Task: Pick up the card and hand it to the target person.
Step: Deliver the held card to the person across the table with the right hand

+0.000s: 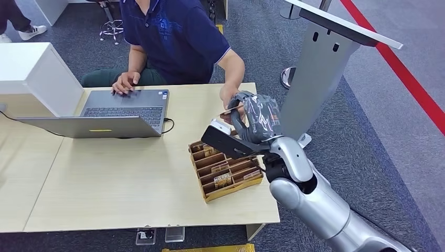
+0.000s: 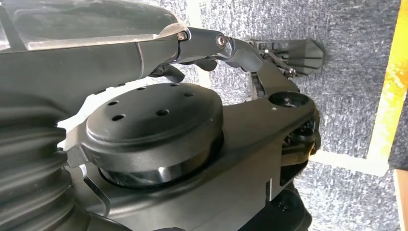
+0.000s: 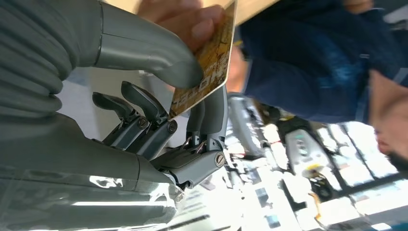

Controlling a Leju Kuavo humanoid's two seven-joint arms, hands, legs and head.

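Observation:
A gold-brown card point(image 3: 211, 62) is pinched between the thumb and fingers of my right hand point(image 3: 159, 125). In the head view that right hand point(image 1: 257, 118) is raised over the table's far right part, with the card point(image 1: 232, 110) edge-on at its fingertips. The seated person in a dark blue shirt point(image 1: 178, 37) reaches across, and their hand point(image 1: 228, 97) touches the card's other end; their fingers point(image 3: 192, 19) lie on it too. My left hand point(image 2: 250, 50) hangs over grey carpet with its fingers stretched out and nothing in them.
A wooden slotted card box point(image 1: 233, 191) with several cards stands under my right hand on the pale table point(image 1: 120, 178). An open laptop point(image 1: 120, 113) sits in front of the person. A white block point(image 1: 31, 73) is at far left, a grey stand point(image 1: 320, 79) at right.

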